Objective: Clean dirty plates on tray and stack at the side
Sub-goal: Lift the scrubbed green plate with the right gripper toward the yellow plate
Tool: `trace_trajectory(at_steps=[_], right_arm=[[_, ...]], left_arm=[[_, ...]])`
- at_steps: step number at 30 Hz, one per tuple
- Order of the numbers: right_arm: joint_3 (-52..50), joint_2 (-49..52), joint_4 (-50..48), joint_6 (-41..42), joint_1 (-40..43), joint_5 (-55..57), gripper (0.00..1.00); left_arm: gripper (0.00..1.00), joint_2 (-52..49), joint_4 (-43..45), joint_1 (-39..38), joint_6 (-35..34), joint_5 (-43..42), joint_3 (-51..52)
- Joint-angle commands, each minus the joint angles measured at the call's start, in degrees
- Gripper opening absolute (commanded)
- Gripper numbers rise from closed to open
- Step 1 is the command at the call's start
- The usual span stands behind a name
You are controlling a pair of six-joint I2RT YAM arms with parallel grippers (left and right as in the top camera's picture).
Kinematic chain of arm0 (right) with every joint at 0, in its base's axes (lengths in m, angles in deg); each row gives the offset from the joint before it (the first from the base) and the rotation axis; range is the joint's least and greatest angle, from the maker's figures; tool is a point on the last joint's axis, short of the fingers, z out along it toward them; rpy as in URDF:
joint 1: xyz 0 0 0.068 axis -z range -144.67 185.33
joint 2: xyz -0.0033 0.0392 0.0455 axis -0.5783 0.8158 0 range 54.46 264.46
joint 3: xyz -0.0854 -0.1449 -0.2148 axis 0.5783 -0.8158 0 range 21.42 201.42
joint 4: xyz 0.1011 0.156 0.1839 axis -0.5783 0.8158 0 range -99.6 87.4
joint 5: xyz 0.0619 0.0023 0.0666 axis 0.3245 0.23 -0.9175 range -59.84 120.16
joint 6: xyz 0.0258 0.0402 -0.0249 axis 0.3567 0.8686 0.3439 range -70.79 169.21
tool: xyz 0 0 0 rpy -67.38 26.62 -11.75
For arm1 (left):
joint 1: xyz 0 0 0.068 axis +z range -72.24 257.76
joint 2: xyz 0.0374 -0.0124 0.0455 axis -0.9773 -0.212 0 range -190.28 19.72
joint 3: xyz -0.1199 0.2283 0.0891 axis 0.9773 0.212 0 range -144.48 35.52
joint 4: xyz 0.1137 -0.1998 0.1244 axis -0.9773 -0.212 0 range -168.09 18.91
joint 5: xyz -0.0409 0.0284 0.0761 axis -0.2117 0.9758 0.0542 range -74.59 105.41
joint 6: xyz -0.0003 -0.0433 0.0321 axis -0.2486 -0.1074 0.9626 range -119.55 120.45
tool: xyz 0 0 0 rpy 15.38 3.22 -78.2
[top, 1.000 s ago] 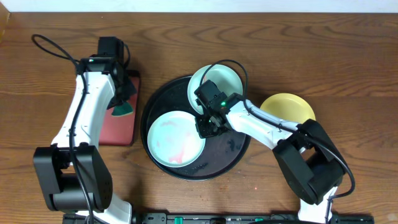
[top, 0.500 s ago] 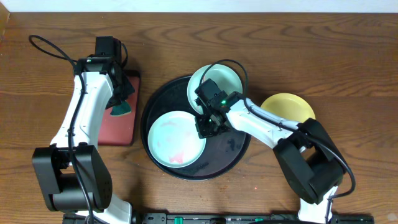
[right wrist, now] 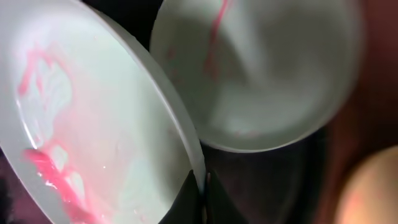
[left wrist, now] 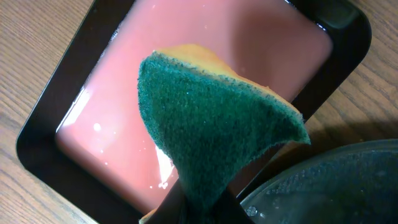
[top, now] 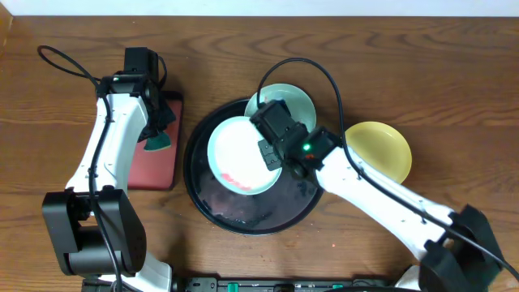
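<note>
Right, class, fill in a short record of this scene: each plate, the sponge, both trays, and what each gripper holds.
held plate: mint-green, red smear, tilted above the black tray
second mint plate: at the black tray's far rim, red streak inside
yellow plate: on the table, right of the black tray
sponge: green, above the red tray
right gripper: clamped on the held plate's rim
left gripper: gripping the sponge

We find the round tray (top: 199, 203) mid-counter (top: 405, 49), a smaller tray (top: 154, 172) just left of it. Above that one our left hand (top: 159, 130) grips a sponge (left wrist: 211, 124). Our right hand (right wrist: 201, 185) grips the first plate (top: 235, 150) by its rim over the round tray. A second plate (top: 298, 99) lies at that tray's far rim, and a third plate (top: 381, 146) lies on the counter to its right.
</note>
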Motion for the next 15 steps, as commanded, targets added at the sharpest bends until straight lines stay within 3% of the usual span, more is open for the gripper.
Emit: trace_trajectory(at_steps=[1,15], right_arm=[[1.11,-2.58,-0.26,-2.14,-3.06,15.13,0.01],[1.11,-4.52,-3.63,-9.07,-13.20,41.62,0.01]], left_arm=[[0.07,0.09,-0.09,0.15,1.01,1.16,-1.36],[0.07,0.09,-0.09,0.15,1.03,1.14,-1.09]])
